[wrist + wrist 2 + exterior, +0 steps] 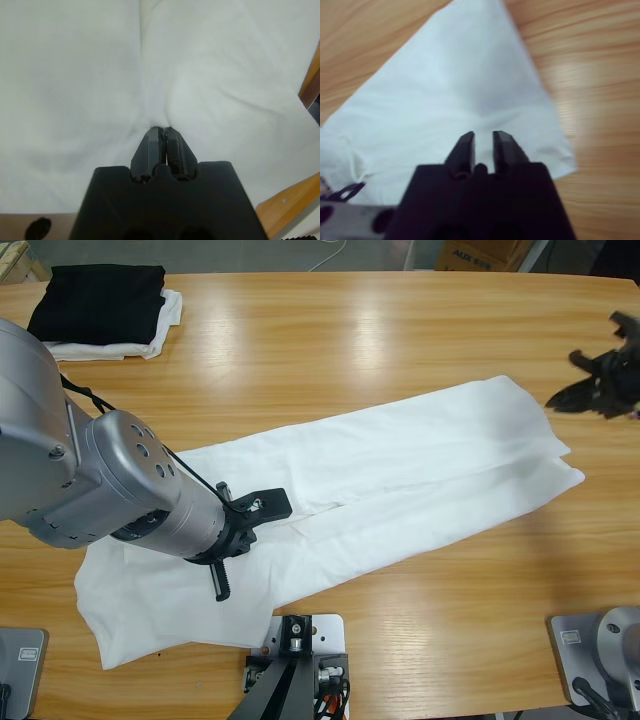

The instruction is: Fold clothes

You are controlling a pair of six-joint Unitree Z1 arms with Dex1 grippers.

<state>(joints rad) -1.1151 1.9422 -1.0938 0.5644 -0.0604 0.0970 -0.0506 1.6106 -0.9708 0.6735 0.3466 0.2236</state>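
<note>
The clothes are one white T-shirt [400, 460] lying as a long band across the table, from the front left to the right. My left gripper [232, 530] comes in from the left and presses down on the shirt's left part. In the left wrist view this left gripper [164, 131] is shut on a puckered pinch of the white T-shirt [75, 75]. My right gripper [590, 380] hangs just past the shirt's right end. In the right wrist view the right gripper [483, 136] is above a corner of the T-shirt [460, 90], its jaws slightly apart and holding nothing.
A folded black garment [98, 300] lies on a smaller folded white cloth [168, 315] at the back left corner of the wooden table [350, 330]. A cardboard box [480, 252] stands beyond the table's far edge.
</note>
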